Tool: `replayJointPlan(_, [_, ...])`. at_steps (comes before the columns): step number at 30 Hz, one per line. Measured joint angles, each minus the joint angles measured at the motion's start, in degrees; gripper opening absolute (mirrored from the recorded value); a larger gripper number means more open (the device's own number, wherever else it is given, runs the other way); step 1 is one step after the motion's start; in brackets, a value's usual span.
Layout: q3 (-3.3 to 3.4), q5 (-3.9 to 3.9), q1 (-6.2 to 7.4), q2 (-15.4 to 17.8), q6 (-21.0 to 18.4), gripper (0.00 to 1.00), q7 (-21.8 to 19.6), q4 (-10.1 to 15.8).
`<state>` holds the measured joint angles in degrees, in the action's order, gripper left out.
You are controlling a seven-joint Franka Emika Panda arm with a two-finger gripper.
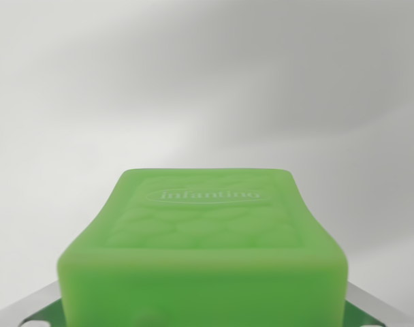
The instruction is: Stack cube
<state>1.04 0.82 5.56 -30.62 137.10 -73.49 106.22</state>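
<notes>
A soft green rubbery cube [203, 238] with rounded edges and a raised oval "infantino" logo fills the lower middle of the wrist view, very close to the camera, above a pale grey bench [207, 88]. The fingers are not distinguishable; whether they pinch it cannot be told.

A soft block [203, 235] is seen in the lower middle of the wrist view, close to the camera. Gripper parts [360, 306] are glimpsed beneath it at both lower corners. A bare surface [207, 82] is spread behind it.
</notes>
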Motion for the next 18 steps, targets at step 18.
replayJointPlan(18, [0.0,-0.04,-0.61,4.8,1.6,0.0,4.9,6.9])
